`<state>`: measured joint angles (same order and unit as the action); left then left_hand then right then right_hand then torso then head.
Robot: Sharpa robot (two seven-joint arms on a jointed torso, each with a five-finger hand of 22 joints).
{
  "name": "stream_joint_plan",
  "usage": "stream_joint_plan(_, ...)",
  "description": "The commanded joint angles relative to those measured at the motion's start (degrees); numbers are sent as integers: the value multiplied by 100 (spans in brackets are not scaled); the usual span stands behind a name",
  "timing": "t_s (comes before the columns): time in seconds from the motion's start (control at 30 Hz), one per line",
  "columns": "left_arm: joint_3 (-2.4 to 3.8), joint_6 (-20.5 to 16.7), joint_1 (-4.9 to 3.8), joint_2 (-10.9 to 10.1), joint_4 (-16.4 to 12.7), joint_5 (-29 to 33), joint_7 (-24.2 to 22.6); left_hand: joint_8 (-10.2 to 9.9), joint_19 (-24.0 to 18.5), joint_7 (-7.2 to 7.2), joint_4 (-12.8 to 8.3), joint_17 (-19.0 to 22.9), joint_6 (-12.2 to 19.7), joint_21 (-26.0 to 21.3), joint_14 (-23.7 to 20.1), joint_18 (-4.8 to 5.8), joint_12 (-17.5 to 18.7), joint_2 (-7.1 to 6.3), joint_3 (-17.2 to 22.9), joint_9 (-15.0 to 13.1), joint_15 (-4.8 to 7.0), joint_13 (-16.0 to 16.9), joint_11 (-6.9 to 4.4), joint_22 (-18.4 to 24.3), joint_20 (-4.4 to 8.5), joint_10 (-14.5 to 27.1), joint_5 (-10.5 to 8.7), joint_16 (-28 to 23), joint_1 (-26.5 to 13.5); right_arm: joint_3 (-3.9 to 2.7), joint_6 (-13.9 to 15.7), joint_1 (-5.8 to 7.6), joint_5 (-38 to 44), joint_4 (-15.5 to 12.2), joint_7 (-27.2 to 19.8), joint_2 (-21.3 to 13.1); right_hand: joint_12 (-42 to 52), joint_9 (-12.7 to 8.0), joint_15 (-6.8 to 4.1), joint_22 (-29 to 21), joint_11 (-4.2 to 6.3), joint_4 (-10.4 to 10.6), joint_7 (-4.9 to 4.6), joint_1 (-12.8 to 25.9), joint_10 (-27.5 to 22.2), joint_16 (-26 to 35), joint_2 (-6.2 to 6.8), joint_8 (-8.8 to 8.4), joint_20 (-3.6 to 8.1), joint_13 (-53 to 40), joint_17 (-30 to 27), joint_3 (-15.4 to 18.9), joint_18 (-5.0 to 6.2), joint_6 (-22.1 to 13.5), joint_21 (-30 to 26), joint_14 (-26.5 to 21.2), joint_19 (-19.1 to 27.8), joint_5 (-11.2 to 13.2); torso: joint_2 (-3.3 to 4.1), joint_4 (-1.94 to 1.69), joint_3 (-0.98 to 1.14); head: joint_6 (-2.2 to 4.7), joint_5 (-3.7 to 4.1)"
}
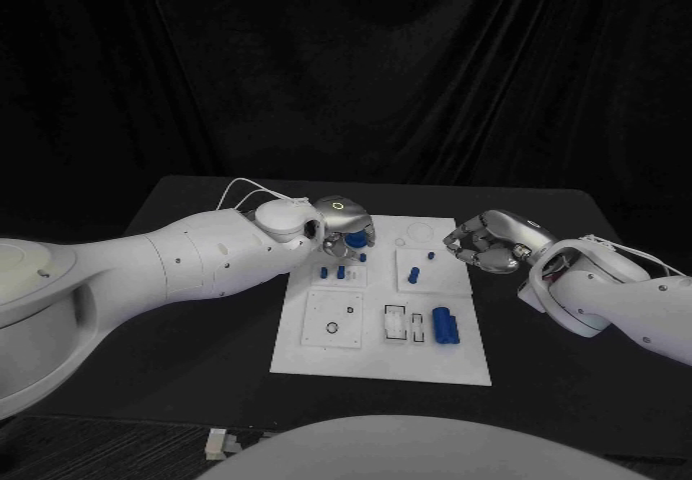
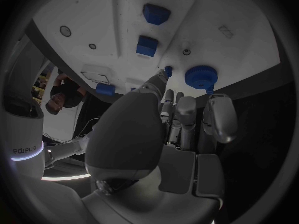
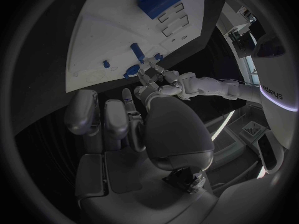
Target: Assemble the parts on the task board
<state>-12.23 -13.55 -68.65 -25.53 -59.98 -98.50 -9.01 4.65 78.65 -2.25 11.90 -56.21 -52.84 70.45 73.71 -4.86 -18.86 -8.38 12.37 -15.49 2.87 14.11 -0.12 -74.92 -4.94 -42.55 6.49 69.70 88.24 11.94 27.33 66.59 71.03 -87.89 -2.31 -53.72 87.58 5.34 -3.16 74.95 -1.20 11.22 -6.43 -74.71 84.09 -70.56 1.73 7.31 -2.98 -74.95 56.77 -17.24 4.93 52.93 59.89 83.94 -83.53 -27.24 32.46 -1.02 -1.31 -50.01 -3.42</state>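
left hand (image 1: 342, 228) fingers curled over task board (image 1: 378, 362) far edge, grip unclear; right hand (image 1: 490, 243) curled empty beside right edge.

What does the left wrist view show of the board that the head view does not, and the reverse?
Left wrist view alone: the teeth of the round blue part by the left robot hand's fingertips. Head view alone: the right robot hand over the task board's far right corner, and a large blue cylinder lying near its right edge. Both: the white task board with small blue parts, and the left robot hand.
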Motion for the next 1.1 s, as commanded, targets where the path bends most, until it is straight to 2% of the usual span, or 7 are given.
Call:
stream_joint_plan(0.03,6,-24,30,41,45,-59,-108,-40,11,59,-68,4,13,-17,-26,44,-44,44,13,32,-2,-1,-1,-921,-3,-71,111,39,20,-3,24,-10,8,0,-10,-6,-40,-9,23,735,-23,-28,-20,-21,333,23,30,-12,-12,-966,-5,18,64,38,-27,99,-6,12,-8,0,2,1,-10)
stream_joint_plan(0.2,6,1,96,123,176,-59,-129,-23,29,43,-123,10,-42,3,-29,50,-141,68,77,76,-7,19,13,-930,0,-260,200,77,-8,-3,21,-10,8,-1,-11,-11,-40,-9,23,735,-23,-28,-20,-21,333,23,30,-12,-12,-966,-5,18,64,38,-27,99,-6,12,-4,-1,1,1,-4)
stream_joint_plan(0.3,7,14,119,162,225,-59,-133,-17,33,39,-129,28,-69,3,-31,50,-197,60,94,98,-13,41,20,-930,1,-373,160,89,-59,-3,20,-10,8,-4,-10,-15,-40,-9,23,735,-23,-28,-20,-21,333,23,30,-12,-12,-966,-5,18,64,38,-27,99,-6,12,-6,-3,1,1,-2)
stream_joint_plan(0.47,7,-23,138,226,294,-59,-135,-19,40,45,-141,14,-73,11,-17,52,-230,68,118,113,-16,56,21,-933,2,-443,151,111,-65,-3,23,-10,7,-6,-11,-20,-40,-9,23,735,-23,-28,-20,-21,333,23,30,-12,-12,-966,-5,18,64,38,-27,99,-6,12,-7,0,1,1,-13)
stream_joint_plan(0.53,7,-18,142,250,320,-59,-137,-19,28,42,-187,23,-85,-14,-15,47,-251,71,182,134,-18,66,20,-926,4,-513,247,123,-33,-3,25,-10,7,-9,-11,-21,-40,-9,23,735,-23,-28,-20,-21,333,23,30,-12,-12,-966,-5,18,64,38,-27,99,-6,12,-8,0,1,1,-11)
stream_joint_plan(0.7,7,7,154,308,377,-59,-141,-13,27,36,-200,-115,-104,-18,69,46,-261,79,224,146,-22,69,21,-926,5,-564,290,223,-37,-3,31,-10,7,-17,-12,-29,-49,-9,22,733,-23,-28,-20,-20,324,26,31,-10,-11,-949,-10,18,66,42,-38,97,-4,8,-5,-1,0,1,-1)
stream_joint_plan(1.1,7,38,198,401,536,-58,-147,159,45,-21,-269,-275,-475,-11,227,48,-222,75,417,120,-37,12,35,-929,13,-890,268,400,-116,-3,26,-10,7,-29,-5,-39,-46,-9,22,734,-24,-28,-20,-18,327,29,33,-10,-11,-956,-14,18,66,43,-35,96,-5,6,-5,3,1,1,-9)
